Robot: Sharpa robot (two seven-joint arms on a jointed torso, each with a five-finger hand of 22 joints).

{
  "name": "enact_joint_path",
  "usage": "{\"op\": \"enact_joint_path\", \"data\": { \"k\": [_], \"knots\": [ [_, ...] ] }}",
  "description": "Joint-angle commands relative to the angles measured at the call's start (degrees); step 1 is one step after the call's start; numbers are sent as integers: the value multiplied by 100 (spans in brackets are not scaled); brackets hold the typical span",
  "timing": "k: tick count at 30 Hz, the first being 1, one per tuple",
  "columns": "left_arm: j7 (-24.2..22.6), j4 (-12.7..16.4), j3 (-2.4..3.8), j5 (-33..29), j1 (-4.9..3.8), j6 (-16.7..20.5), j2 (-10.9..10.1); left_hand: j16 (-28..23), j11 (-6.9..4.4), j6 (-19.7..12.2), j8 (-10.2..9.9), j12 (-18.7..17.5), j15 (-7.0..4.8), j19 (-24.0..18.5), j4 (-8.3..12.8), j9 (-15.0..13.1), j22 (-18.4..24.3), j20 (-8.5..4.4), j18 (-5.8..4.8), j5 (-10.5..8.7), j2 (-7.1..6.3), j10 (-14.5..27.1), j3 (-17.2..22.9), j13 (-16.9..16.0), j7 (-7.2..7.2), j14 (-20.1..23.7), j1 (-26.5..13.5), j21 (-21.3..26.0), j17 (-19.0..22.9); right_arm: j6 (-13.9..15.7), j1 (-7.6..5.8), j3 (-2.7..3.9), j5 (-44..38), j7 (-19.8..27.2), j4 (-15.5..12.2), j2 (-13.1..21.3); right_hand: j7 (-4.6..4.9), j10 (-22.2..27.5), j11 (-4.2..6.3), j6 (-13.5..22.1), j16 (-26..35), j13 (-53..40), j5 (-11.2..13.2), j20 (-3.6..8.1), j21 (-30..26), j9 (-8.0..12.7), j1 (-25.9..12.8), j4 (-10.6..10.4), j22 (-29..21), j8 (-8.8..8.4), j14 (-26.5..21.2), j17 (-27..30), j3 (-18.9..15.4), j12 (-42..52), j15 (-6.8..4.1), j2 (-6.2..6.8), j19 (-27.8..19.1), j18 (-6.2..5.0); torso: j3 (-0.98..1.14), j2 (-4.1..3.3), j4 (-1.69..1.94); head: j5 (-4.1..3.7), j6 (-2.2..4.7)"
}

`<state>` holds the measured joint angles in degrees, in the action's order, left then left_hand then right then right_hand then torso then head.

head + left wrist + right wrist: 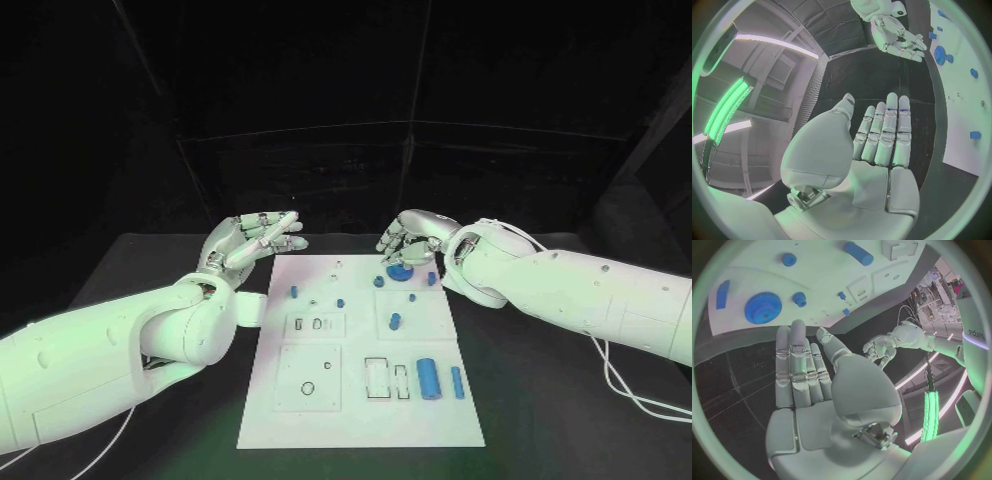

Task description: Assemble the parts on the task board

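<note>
Stretching across the dark scene is a black bench (173, 250), matte and faintly gridded, with a long white task board (361, 420) lying flat at its middle, the long side running away from the robot. The board looks like smooth, rigid plastic, cut with shallow rectangular and oval recesses, presumably seats for the parts.

Two white arms with glossy rounded shells reach in from either side and end apart near the board's far end. The left hand (257, 238) hovers over the bench just beside the board's far left corner, palm open, its silver fingers (891, 131) held straight and close together side by side, holding nothing. The right hand (411, 240) hangs above the board's far edge with fingers (792, 365) straight and loosely together in its wrist view, though they look bent downward from the head camera; nothing is gripped. Both hands seem poised to begin rather than mid-grasp (a judgement from their position above the parts).

Beneath the right hand lies a blue gear (762, 308), a flat toothed disc, the widest part. Nearer the robot, a blue cylinder (428, 376) lies on its side beside a thinner blue bar (457, 382). Small blue pegs (395, 322) stand or lie scattered across the board's middle, smooth and rounded, too small to describe further.
</note>
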<state>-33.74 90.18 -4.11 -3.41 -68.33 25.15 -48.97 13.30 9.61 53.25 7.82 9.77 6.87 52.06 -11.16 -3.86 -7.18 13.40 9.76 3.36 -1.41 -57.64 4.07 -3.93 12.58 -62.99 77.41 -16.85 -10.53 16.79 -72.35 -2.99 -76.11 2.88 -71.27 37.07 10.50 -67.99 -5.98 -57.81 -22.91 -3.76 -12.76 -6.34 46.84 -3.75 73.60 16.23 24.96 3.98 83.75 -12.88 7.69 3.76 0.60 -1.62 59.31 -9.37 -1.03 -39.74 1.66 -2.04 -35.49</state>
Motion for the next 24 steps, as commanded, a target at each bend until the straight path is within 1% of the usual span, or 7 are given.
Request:
{"op": "enact_joint_path", "data": {
  "k": [1,4,5,6,11,14,24],
  "knots": [
    [-92,106,7,145,-9,-200,-42,-30,0,40,-27,-42,2,44,1,10,17,-3,75,-24,-17,-57,-52,4,3,6,-58,41,-9,-440,-43,8,-812,-442,-20,-18,-15,107,4,42,-312,-10,-13,-1,171,-4,-92,-38,104,-18,274,-176,-19,-10,-19,-1,54,-111,-12,-124,33,-23,17],
    [-92,161,7,149,-9,-233,-68,-44,1,41,-35,-51,4,45,6,11,24,-1,75,-24,-23,-60,-73,4,3,9,-67,51,-14,-555,-56,8,-977,-523,-52,-26,-32,173,19,73,-908,-21,-14,5,459,-7,-143,-43,280,-16,256,-495,-55,-3,-24,5,72,-114,-16,-161,37,-27,32],
    [-92,175,7,150,-9,-242,-75,-50,2,41,-38,-55,5,46,7,11,27,0,75,-24,-25,-61,-82,5,4,9,-71,55,-16,-596,-59,8,-1020,-548,-66,-28,-37,214,21,100,-1295,-23,-3,8,689,-4,-174,-45,538,-22,275,-711,-96,-6,-24,39,164,-88,-16,-170,36,-23,34],
    [-91,183,7,150,-9,-247,-78,-50,2,41,-38,-55,5,46,7,11,27,0,75,-24,-26,-61,-83,5,4,9,-71,55,-17,-621,-61,8,-1043,-562,-76,-28,-41,219,19,100,-1421,-26,-6,3,806,-6,-173,-49,692,-19,264,-790,-98,-2,-22,20,215,-63,-13,-178,37,-22,36],
    [-80,230,7,152,-9,-283,-94,-69,7,38,-53,-71,8,50,8,13,37,2,75,-24,-26,-59,-114,6,13,11,-91,67,-25,-796,-68,8,-1147,-618,-106,-63,-49,303,1,125,-2502,-44,-11,-26,1396,-8,-168,-64,1418,-14,145,-1865,-172,11,0,-19,389,30,-11,-214,31,-29,34],
    [-75,231,7,152,-9,-293,-96,-74,9,36,-57,-76,9,51,9,13,39,3,75,-23,-25,-57,-121,7,16,11,-94,71,-27,-856,-69,8,-1166,-627,-81,-95,-48,351,-6,136,-2707,-43,-16,-38,1504,-7,-154,-60,1540,-15,103,-2069,-198,4,11,-26,393,46,-9,-219,33,-20,36],
    [-57,220,8,152,-10,-310,-107,-81,13,32,-64,-83,11,53,11,14,43,4,75,-24,-25,-53,-132,7,21,11,-99,75,-30,-999,-69,6,-1239,-631,-9,-205,-47,360,-15,140,-3640,-57,-26,-64,2099,-9,-110,-43,2333,-9,112,-3066,-247,20,29,-94,679,159,-11,-223,36,-2,-16]
  ]
}}
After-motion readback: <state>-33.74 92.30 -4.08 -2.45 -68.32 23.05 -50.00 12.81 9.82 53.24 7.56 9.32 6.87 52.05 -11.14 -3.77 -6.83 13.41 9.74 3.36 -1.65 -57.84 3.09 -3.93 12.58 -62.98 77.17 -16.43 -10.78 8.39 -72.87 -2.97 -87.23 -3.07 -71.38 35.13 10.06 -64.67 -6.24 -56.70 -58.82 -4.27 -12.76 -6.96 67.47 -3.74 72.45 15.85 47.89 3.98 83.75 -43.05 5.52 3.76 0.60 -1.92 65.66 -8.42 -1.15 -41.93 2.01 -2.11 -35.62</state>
